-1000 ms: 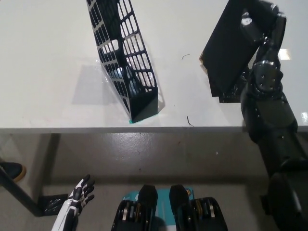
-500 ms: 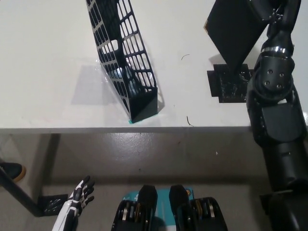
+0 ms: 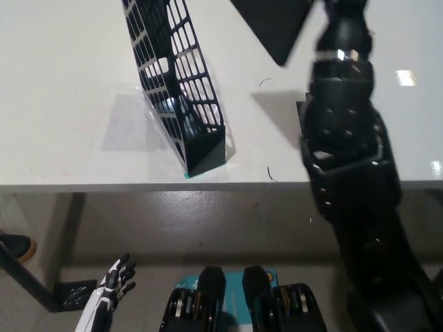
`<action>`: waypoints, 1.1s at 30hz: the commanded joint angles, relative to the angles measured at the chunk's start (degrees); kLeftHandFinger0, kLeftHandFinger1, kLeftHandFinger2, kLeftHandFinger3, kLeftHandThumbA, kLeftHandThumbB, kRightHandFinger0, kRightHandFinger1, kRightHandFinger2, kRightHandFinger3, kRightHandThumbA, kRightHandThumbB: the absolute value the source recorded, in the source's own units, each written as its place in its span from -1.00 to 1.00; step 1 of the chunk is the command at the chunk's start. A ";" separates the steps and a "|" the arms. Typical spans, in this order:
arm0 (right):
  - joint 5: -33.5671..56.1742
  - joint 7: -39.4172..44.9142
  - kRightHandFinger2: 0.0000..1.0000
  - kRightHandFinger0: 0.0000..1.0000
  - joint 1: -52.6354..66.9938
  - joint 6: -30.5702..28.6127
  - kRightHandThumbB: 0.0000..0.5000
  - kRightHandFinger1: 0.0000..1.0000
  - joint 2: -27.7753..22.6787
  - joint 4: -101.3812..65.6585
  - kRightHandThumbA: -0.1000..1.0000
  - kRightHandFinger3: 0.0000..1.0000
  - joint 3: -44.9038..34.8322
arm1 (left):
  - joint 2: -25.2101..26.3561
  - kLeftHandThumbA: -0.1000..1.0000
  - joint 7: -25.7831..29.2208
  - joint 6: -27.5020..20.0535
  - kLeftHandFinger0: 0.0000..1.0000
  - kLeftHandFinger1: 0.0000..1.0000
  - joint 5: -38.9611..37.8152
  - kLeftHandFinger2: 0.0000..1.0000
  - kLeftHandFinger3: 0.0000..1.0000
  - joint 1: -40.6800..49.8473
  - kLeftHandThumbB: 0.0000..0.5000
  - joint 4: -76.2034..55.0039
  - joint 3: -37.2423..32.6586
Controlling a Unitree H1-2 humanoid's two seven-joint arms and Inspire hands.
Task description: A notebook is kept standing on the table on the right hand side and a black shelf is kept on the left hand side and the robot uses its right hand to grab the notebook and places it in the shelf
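White glossy table [image 3: 62, 90], grey floor below. Right hand: at the top edge behind its black jointed arm [image 3: 346, 124], grip cannot be told. Notebook [image 3: 273, 21], flat matte black: now raised leftward off the table, nearer the lattice shelf [image 3: 176, 83]. Left hand [image 3: 114, 280]: low, fingers spread, empty.

My right hand is out of sight past the top edge; the notebook [image 3: 273, 24] and black shelf [image 3: 176, 83] are cropped there too (notebook corner blurred).
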 commanded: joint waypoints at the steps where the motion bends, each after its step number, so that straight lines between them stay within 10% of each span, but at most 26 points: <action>1: -6.96 0.75 0.11 -1.00 -10.47 2.58 -0.45 -0.72 2.56 -3.09 -1.00 0.44 2.02 | 1.09 1.00 -1.39 -1.22 1.00 1.00 0.54 1.00 1.00 -0.68 0.98 -1.25 -0.67; 33: -7.02 -9.22 0.18 -1.00 -13.54 -4.26 -0.41 -0.81 6.85 25.85 -1.00 0.39 -2.63 | 1.80 1.00 -4.37 -1.98 1.00 1.00 -1.25 1.00 1.00 0.06 0.83 -1.07 -0.98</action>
